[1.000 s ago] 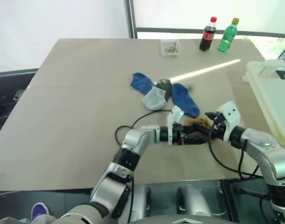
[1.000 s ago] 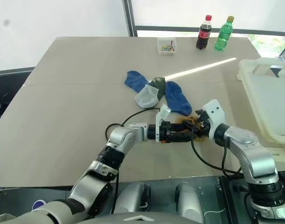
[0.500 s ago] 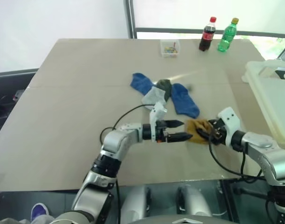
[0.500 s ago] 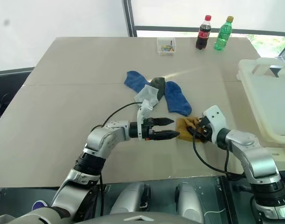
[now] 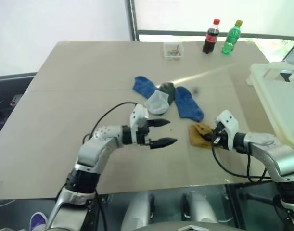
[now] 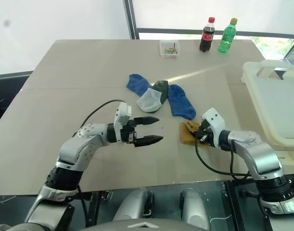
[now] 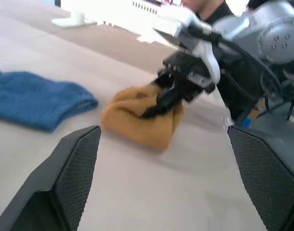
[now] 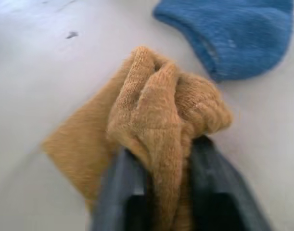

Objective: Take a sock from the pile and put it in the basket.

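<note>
Gripping a bunched fold of the mustard-yellow sock (image 8: 156, 120), the right gripper (image 6: 200, 136) has its two black fingers pressed in on the fabric — the right wrist view shows cloth wadded between them, the rest of the sock lying flat on the tan table (image 5: 79, 86). The left gripper (image 5: 162, 132) hangs just above the table with its fingers spread wide, holding nothing, apart from the sock.

Step in hand, as I read it: secure the pinch, then lift. The hold is on a gathered ridge, not the whole sock, so a straight upward pull should keep the fold from sliding out (a sideways drag could peel it loose). Worth checking that the trailing flat part clears the tabletop before swinging away.

The sock sits apart from the pile (image 5: 167, 98) — a royal blue sock (image 8: 233, 38) lies just beside it, not touching as far as the wrist view shows. Lifting straight up should leave that one undisturbed.

Room to move: the cream-white basket (image 6: 262, 103) stands at the table's right edge, well apart from the sock, with bare table between. The near table edge is well clear of the right gripper — some margin there. The cola bottle (image 5: 211, 37), green bottle (image 5: 231, 38) and small clear box (image 5: 173, 50) at the far side are out of the likely path.
</note>
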`<state>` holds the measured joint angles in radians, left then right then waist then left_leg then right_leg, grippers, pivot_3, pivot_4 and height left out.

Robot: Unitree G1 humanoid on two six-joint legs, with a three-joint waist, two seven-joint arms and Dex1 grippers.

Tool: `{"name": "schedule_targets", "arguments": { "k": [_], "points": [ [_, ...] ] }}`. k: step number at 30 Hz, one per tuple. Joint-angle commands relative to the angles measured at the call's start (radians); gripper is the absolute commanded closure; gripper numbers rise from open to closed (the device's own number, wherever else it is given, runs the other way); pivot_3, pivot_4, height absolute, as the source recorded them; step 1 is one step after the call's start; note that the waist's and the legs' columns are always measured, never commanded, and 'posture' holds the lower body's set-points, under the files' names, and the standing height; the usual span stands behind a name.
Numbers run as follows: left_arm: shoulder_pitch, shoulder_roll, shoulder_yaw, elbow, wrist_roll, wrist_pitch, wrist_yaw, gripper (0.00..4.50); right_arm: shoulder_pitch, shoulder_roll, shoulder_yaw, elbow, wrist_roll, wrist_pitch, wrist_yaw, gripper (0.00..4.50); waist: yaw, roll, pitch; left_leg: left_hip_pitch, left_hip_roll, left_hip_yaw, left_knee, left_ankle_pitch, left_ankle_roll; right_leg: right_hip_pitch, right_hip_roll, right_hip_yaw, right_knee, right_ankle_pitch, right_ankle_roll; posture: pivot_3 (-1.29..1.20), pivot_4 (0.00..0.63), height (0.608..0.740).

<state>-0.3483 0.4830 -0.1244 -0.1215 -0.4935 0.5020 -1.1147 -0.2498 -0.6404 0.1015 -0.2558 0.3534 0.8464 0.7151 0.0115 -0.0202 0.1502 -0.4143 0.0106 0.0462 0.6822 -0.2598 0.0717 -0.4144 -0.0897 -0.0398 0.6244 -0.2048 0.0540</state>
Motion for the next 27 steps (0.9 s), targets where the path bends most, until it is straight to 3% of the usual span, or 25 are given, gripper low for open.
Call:
{"name": "schedule_targets", "arguments": {
  "k": [1, 4, 9, 16, 21, 24, 27],
  "points": [
    [-0.005, 0.009, 0.012, -0.051, -0.022, -0.024, -0.019, 0.00, 0.049, -0.009, 0.090, 0.090, -0.035, 0.046, 0.012, 4.48, 0.002, -0.003, -0.002, 0.000, 0.000, 0.000, 0.000, 0.000, 0.000, 0.000, 0.000, 0.000, 0.000, 0.000, 0.000, 0.00, 0.150, 0.732],
    [-0.007, 0.017, 0.006, -0.053, -0.010, -0.051, -0.033, 0.00, 0.054, 0.008, 0.026, 0.067, 0.009, 0.066, 0.007, 4.48, 0.002, -0.004, -0.003, 0.000, 0.000, 0.000, 0.000, 0.000, 0.000, 0.000, -0.005, 0.000, 0.000, 0.000, 0.000, 0.00, 0.150, 0.732],
    [-0.003, 0.023, -0.007, -0.060, 0.005, -0.109, -0.052, 0.00, 0.042, 0.100, -0.226, -0.011, 0.195, 0.137, -0.034, 4.48, 0.003, 0.000, 0.001, -0.002, 0.000, -0.001, 0.000, 0.000, 0.000, -0.001, -0.006, -0.001, 0.000, 0.000, 0.000, 0.00, 0.150, 0.732],
    [-0.065, -0.059, -0.002, -0.019, 0.002, -0.147, 0.002, 0.00, -0.146, 0.132, -0.608, 0.011, 0.421, 0.198, -0.201, 4.48, 0.005, 0.013, 0.012, -0.006, -0.002, 0.000, 0.000, 0.000, 0.000, -0.004, -0.008, 0.000, 0.000, 0.001, 0.000, 0.00, 0.150, 0.732],
    [-0.102, -0.127, -0.001, 0.024, 0.032, -0.196, 0.068, 0.00, -0.401, 0.094, -0.748, 0.296, 0.312, 0.012, -0.448, 4.48, 0.002, 0.014, 0.013, -0.006, -0.002, 0.001, 0.000, 0.000, 0.000, -0.004, 0.000, 0.000, 0.000, 0.000, 0.000, 0.00, 0.150, 0.732],
    [-0.113, -0.157, 0.000, 0.039, 0.048, -0.211, 0.103, 0.00, -0.531, 0.023, -0.701, 0.567, 0.145, -0.162, -0.576, 4.48, 0.002, 0.014, 0.014, -0.007, -0.004, 0.002, -0.001, 0.000, 0.001, -0.004, 0.000, 0.001, 0.000, 0.001, 0.001, 0.00, 0.150, 0.732],
    [-0.112, -0.168, -0.008, 0.042, 0.066, -0.225, 0.119, 0.00, -0.667, -0.014, -0.700, 0.869, 0.077, -0.338, -0.636, 4.48, -0.001, 0.015, 0.014, -0.007, -0.004, 0.004, -0.001, 0.000, 0.001, -0.005, 0.001, 0.003, 0.000, 0.002, 0.005, 0.00, 0.150, 0.732]
  ]
}}
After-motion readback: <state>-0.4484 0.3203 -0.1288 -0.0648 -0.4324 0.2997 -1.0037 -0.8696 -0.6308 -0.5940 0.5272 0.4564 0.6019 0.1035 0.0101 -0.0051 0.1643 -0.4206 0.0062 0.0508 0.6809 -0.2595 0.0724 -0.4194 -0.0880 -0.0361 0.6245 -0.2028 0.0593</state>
